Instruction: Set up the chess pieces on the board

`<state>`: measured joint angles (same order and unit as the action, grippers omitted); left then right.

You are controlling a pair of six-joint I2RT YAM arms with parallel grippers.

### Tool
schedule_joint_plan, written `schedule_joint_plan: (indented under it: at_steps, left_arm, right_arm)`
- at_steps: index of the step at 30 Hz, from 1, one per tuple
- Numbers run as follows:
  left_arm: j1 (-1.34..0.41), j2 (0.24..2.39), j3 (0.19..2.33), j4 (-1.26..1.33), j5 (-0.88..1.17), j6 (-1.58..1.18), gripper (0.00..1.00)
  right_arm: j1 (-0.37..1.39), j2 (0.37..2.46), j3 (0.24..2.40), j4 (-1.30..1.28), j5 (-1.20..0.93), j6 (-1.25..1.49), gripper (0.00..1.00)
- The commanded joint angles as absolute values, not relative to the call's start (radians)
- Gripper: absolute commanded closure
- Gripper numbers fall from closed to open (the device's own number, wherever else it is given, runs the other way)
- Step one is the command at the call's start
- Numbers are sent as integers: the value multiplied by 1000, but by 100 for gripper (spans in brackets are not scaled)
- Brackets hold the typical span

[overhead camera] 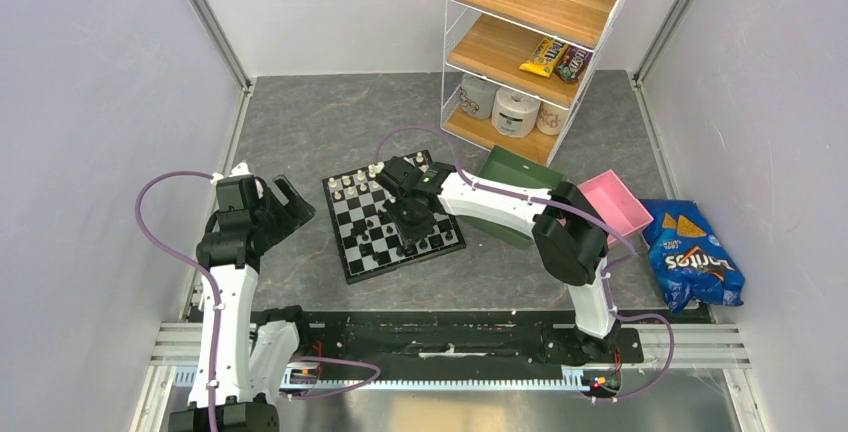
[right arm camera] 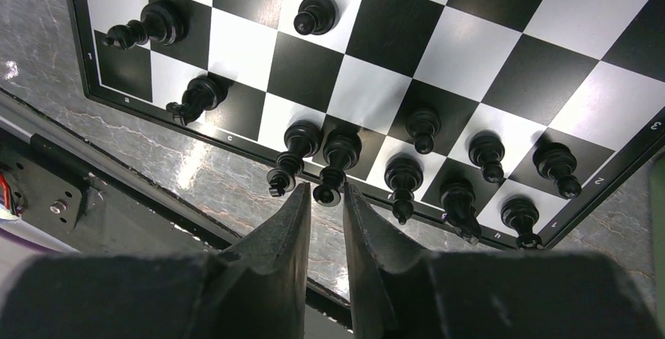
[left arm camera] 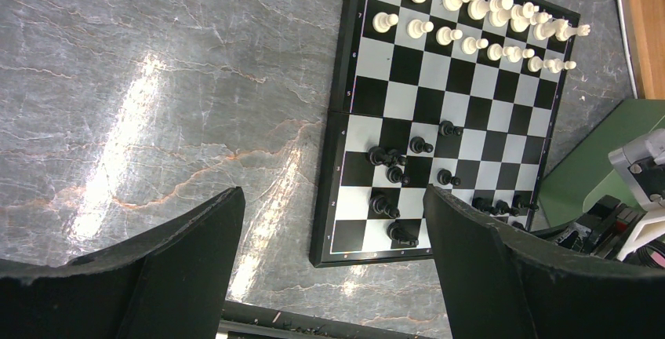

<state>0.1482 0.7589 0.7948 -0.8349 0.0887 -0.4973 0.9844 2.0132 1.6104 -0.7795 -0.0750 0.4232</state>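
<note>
One black piece between nearly closed right fingers, grip unclear, left fingers spread wide beside the board

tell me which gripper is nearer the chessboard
Right. The right gripper hangs over the black pieces on the board; the left gripper sits off its left edge.

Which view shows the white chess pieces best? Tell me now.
Left wrist: the white chess pieces stand in two clear rows along one edge of the board. Top external shows them tiny, some hidden behind the right arm. Right wrist shows only black pieces.
</note>
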Motion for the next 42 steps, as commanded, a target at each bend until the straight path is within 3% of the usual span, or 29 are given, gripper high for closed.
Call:
schedule_joint_plan:
  at_steps: [1,19,42]
  left_arm:
    - [146,749,790,-799,109,-512,9]
    - [147,743,790,-799,109,-511,9]
    - [147,746,790,-799,107,-512,9]
  right_arm:
    - [988,2002,1616,-771,-75,426,71]
    - [993,1982,1711,-804,-74,409,60]
    - [1037,2077,1763,-847,-52,403,61]
